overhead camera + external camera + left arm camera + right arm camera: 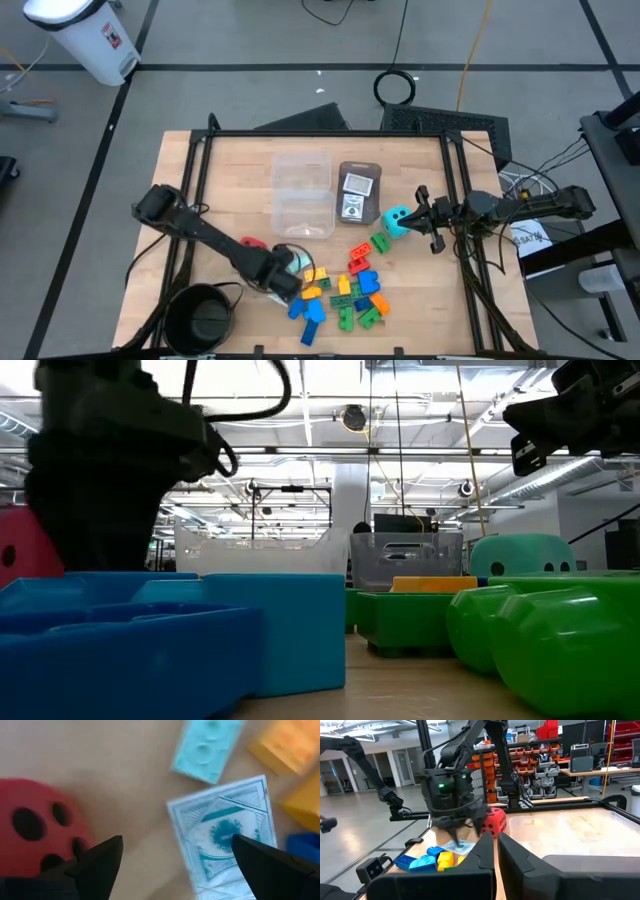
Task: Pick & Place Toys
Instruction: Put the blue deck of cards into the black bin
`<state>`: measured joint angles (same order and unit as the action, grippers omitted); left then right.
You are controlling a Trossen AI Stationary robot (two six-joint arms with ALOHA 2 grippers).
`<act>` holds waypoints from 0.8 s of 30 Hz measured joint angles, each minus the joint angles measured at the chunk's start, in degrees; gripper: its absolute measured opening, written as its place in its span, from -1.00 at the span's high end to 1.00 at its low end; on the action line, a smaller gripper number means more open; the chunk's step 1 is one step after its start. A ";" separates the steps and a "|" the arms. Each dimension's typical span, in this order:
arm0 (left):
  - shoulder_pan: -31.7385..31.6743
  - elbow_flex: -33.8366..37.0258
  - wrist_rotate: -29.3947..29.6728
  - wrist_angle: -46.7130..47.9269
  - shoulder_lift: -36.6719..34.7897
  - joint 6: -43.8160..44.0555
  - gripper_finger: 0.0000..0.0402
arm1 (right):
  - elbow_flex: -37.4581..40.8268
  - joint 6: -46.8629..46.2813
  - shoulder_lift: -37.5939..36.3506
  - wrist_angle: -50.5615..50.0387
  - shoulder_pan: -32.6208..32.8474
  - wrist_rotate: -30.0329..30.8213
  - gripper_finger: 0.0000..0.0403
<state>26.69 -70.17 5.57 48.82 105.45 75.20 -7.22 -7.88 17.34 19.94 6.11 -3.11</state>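
**Left gripper above card, fingers spread**

The left gripper [175, 862] hovers fully open, holding nothing, over a white card [225, 835] lying flat on the counter [230, 190] beside the red die [35, 830]. Risk: a flat card may slip the fingers, or they may nudge neighbouring bricks [345, 295]. The right gripper [428, 222] waits closed, empty, near the teal die [396, 220]. The clear tubs [303, 195] appear empty.

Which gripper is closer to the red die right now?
Left. The left gripper hangs open just beside the red die, over a card. The right gripper sits shut across the table, by the teal die.
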 joint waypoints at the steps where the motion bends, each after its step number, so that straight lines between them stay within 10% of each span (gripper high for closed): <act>1: -0.29 0.02 0.95 0.36 -1.56 0.28 -0.89 | 0.00 0.00 0.02 -0.05 0.00 0.00 1.00; 7: 0.06 -0.22 4.17 -0.09 -6.09 6.09 -0.89 | 0.00 0.00 0.02 -0.06 0.00 0.00 1.00; 24: 2.89 -10.25 0.02 3.52 9.22 10.48 -0.89 | 0.00 -0.02 0.04 -0.06 0.00 0.00 1.00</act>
<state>29.57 -80.43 5.58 52.34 114.67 85.67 -7.22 -7.90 17.39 19.88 6.11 -3.11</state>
